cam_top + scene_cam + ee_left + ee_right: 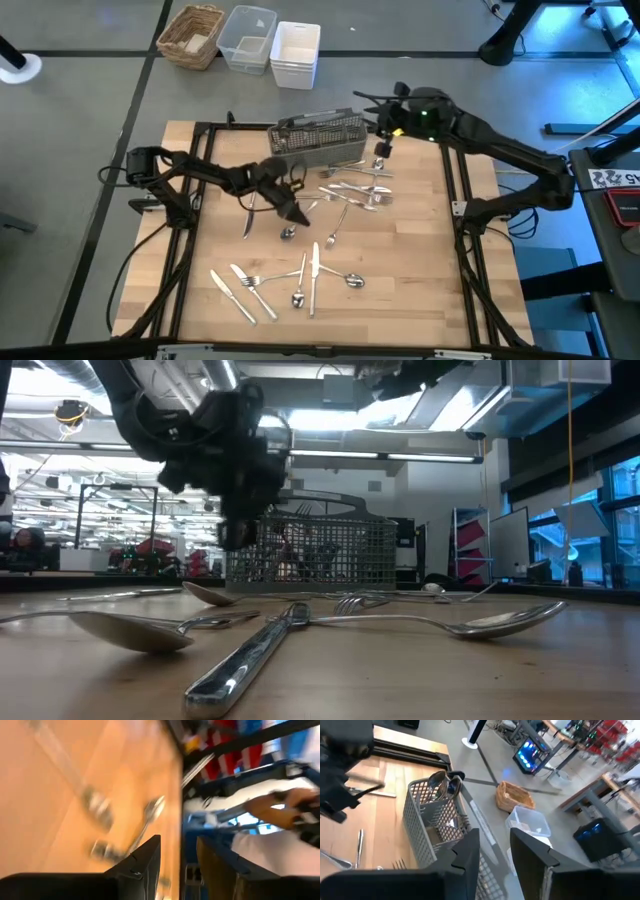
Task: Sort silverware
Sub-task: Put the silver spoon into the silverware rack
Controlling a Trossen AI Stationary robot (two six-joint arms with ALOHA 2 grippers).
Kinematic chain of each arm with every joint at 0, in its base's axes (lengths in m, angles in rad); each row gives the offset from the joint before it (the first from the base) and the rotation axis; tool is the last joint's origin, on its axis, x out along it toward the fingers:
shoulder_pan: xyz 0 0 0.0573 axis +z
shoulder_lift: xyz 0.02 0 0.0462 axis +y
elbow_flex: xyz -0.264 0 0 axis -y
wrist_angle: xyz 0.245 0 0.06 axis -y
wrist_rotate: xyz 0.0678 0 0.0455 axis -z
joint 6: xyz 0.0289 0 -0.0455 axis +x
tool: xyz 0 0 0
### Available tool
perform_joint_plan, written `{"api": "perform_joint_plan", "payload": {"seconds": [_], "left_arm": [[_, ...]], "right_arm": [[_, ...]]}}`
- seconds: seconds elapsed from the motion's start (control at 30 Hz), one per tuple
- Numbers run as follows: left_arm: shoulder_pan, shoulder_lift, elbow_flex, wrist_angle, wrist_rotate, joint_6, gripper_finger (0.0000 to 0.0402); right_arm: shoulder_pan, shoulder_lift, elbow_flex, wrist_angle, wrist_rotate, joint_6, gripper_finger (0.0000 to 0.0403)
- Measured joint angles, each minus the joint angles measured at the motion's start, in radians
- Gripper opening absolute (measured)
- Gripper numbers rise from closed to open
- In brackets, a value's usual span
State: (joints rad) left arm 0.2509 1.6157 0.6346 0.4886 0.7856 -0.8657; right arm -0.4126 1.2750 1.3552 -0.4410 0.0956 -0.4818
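Note:
Silverware lies loose on the wooden table: a cluster of forks and spoons [355, 190] near the caddy, a knife [248, 215], a spoon [288, 232], and a near group [300, 280] of knives, forks and spoons. The grey mesh caddy [318, 140] stands at the far middle with spoons [445, 782] upright in one compartment. My left gripper [295, 210] hovers open over the table's middle, near the single spoon, and holds nothing [177, 855]. My right gripper [385, 125] is raised above the caddy's right end, open and empty [495, 850].
Beyond the table's far edge stand a wicker basket [192, 35], a clear plastic tub [247, 38] and a white bin [295, 52]. A black frame [200, 130] runs round the tabletop. Bare wood lies at the near right [420, 280].

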Motion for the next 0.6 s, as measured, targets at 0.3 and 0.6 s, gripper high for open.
{"api": "perform_joint_plan", "payload": {"seconds": [0.3,0.6], "left_arm": [[-0.065,0.000,0.000,-0.280,-0.213,-0.017,0.0120],[-0.090,0.000,0.016,-0.274,-0.581,0.057,0.0120]], "right_arm": [[0.000,-0.056,0.000,-0.054,0.001,-0.023,0.0112],[0.000,-0.051,0.000,-0.091,0.001,-0.023,0.0112]]}}
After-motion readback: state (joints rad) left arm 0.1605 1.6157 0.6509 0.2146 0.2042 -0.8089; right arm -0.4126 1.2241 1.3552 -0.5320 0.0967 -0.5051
